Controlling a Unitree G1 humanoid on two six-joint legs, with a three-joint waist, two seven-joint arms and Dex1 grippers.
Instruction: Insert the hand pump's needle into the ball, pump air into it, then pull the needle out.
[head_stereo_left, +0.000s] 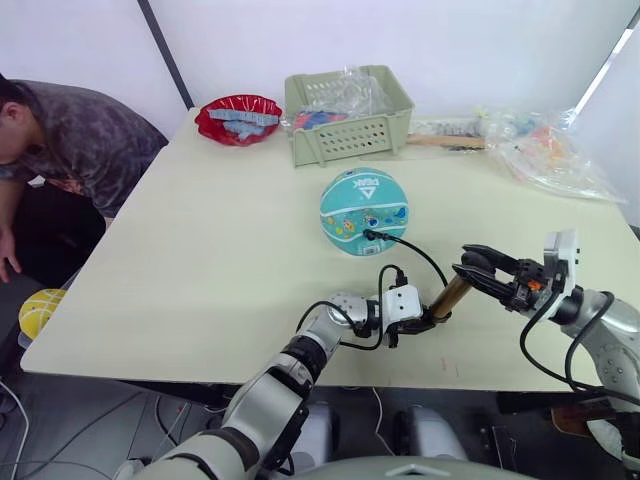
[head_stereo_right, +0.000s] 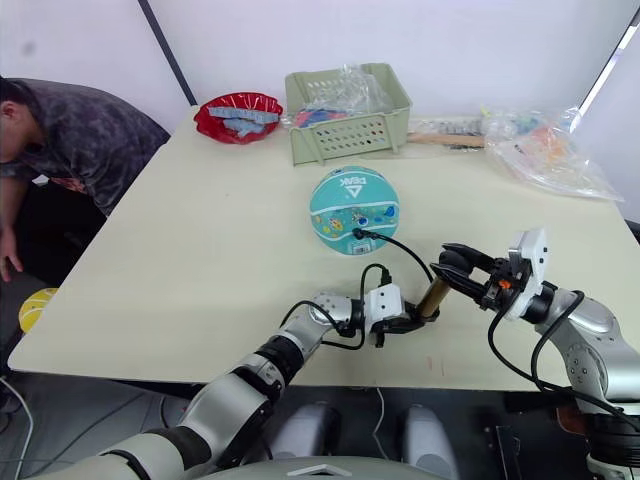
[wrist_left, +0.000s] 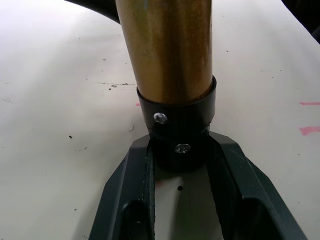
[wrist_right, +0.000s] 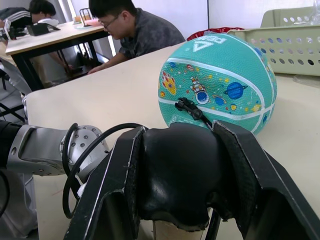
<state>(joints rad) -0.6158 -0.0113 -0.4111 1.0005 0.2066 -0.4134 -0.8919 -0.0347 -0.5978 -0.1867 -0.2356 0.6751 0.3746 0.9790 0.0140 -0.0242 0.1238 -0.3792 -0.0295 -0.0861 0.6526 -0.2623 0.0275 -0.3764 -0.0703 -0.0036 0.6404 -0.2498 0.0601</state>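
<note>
While the ball (head_stereo_left: 364, 210) sat on the table (head_stereo_left: 200, 240) toward the middle, nearer the front edge than the green basket (head_stereo_left: 348, 117) at the back edge, the hand pump (head_stereo_left: 449, 297) was held up between both arms close to the front edge. The left gripper (head_stereo_left: 428, 320) had its fingers clamped on the black end cap at the foot of the gold barrel; the left wrist view showed that cap seated snugly between the two fingers (wrist_left: 130, 195). This grip looked meant to pin the barrel steady so that it would not slide while the handle was worked. The right gripper (head_stereo_left: 472, 270) had its jaws closed around the black T-handle (wrist_right: 180, 170) at the other end, the hold that a pumping stroke calls for. From the pump, the thin black hose (head_stereo_left: 420, 255) curved over to the ball and ended at a black fitting pressed to its surface, just below the cartoon prints. The needle itself could not be seen; I judged it to be already inside the valve, so insertion seemed done and pumping was the step in hand. A red bowl (head_stereo_left: 238, 118) stood at the back left corner, plastic bags (head_stereo_left: 550, 150) at the back right, and a person (head_stereo_left: 70, 150) leaned beside the left edge.
</note>
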